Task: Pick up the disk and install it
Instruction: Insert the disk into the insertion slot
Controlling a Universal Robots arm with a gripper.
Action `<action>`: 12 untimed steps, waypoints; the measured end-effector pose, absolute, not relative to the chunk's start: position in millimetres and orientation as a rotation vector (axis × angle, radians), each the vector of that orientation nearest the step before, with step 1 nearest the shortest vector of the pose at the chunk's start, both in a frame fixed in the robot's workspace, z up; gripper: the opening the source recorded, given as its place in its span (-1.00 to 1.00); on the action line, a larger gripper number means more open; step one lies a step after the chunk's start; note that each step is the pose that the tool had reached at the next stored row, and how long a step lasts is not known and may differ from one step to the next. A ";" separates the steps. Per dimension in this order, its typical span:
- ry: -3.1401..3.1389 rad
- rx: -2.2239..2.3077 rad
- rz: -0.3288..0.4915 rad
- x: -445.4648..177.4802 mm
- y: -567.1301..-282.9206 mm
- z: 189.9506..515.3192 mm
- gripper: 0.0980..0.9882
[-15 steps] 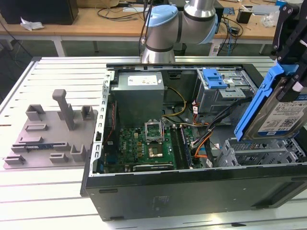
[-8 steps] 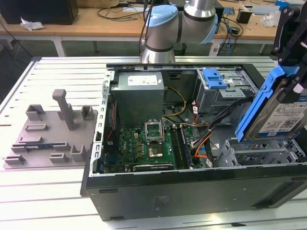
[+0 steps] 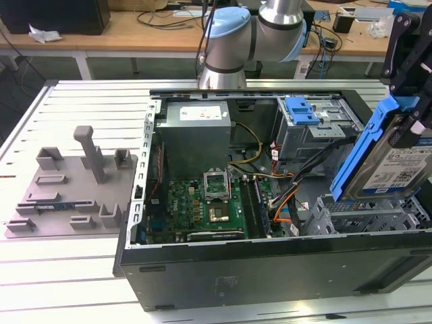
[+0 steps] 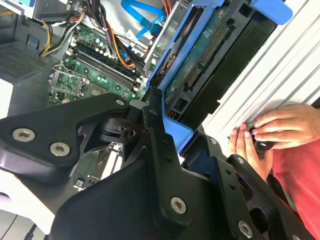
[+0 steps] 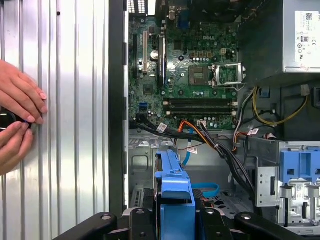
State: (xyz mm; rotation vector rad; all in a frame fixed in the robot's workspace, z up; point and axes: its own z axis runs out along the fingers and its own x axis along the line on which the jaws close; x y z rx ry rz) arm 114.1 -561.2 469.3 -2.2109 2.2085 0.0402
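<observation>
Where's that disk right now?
At the exterior view's right, the disk hangs tilted in the gripper, above the drive cage of the open case.

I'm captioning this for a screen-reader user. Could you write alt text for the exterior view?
A black claw holds the disk, framed in blue, steeply tilted over the drive cage of an open computer case on a slatted metal table. A grey fixture plate lies at the exterior view's left.

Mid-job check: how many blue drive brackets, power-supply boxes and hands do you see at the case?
Blue drive brackets: 2, on the disk in the gripper and the blue caddy in its bay
Power-supply box: 1
Hands: 2
Total: 5
</observation>
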 end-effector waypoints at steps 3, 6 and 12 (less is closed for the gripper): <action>2.209 -2.211 0.040 114.1 -560.9 468.0 -0.39; 2.209 -2.211 0.040 114.1 -560.8 466.0 -0.39; 2.209 -2.211 0.040 115.7 -560.8 460.7 -0.39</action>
